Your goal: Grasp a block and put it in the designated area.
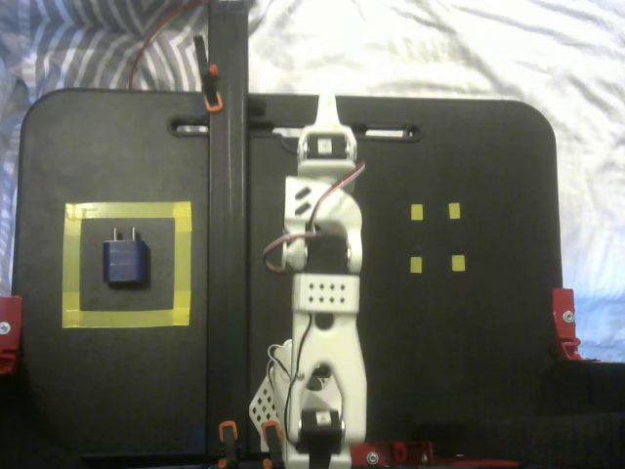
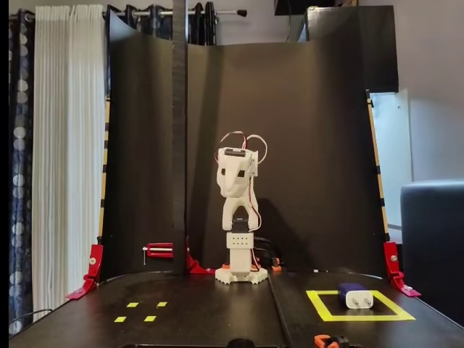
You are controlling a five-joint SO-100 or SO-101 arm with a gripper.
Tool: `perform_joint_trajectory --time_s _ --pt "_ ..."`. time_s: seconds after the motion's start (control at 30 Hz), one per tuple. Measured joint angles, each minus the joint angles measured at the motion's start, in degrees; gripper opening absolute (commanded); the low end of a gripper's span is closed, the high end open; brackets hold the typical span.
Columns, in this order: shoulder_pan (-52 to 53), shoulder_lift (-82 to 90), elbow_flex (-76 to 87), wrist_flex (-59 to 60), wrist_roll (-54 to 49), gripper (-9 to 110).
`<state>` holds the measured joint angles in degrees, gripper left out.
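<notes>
No text, label, brand, number or sign can be read in either fixed view. The small dark navy-blue boxy block (image 1: 127, 262) inside the square outline of wide yellow tape (image 1: 71, 266) near the left edge of the black board shows no legible marking, and the white plastic arm (image 1: 327, 293) carries none that can be made out.

Black board (image 1: 469, 371): block (image 1: 127, 262) inside designated area (image 1: 72, 264).
</notes>
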<state>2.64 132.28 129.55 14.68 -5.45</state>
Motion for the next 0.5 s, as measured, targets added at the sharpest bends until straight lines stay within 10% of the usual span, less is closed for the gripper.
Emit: perform_joint_trajectory --time_s 0.5 --pt "-2.64 30.85 30.41 -4.92 -0.35 0"
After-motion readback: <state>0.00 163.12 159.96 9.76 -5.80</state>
